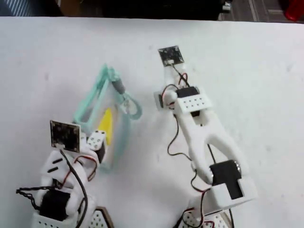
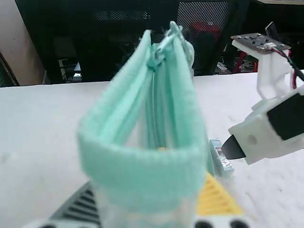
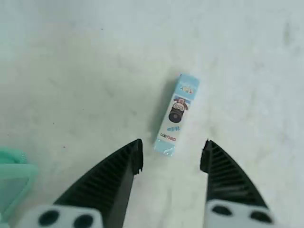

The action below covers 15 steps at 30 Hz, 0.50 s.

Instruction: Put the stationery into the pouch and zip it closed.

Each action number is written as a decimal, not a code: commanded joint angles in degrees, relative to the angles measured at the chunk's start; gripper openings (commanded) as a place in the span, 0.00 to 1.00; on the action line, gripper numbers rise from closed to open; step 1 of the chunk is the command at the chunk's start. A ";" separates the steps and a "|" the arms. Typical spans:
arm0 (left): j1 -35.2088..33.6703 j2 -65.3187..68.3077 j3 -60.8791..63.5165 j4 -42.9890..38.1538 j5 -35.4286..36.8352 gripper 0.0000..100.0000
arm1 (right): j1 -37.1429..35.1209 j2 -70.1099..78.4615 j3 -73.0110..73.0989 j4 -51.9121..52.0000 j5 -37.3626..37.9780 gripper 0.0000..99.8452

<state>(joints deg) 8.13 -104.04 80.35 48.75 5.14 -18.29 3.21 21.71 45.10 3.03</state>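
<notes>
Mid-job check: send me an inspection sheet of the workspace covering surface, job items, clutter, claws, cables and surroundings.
Surface: white table.
Job's things: teal pouch unzipped, mouth gaping; eraser flat on the table, outside the pouch.
Clutter: nothing seen.
Claws: left claw holds the pouch's near end; right claw open above the eraser, a finger on each side.
Cables: red and black wires along the right arm; black cable by the left arm.
Surroundings: dark mesh chair beyond the table.
</notes>
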 commanded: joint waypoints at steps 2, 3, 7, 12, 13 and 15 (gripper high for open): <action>4.18 -0.40 -0.62 -0.44 0.00 0.12 | 0.84 1.36 -2.02 -1.27 0.09 0.19; 4.79 -0.40 -0.53 -0.44 0.00 0.12 | 0.75 1.89 -2.02 -1.63 0.09 0.19; 5.41 -0.40 -0.53 -0.44 0.00 0.12 | 0.66 5.14 -2.29 -3.74 0.09 0.19; 5.23 -0.40 -0.53 -0.35 0.00 0.13 | 0.75 7.52 -2.37 -6.29 0.53 0.19; 5.23 -0.40 -0.62 -0.26 0.00 0.13 | 0.66 7.78 -2.37 -6.73 0.53 0.19; 5.23 -0.40 -1.05 1.05 0.00 0.15 | 0.66 8.04 -2.37 -6.90 0.53 0.19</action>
<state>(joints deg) 12.26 -104.57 80.35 48.75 4.88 -18.20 11.74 21.71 39.56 3.03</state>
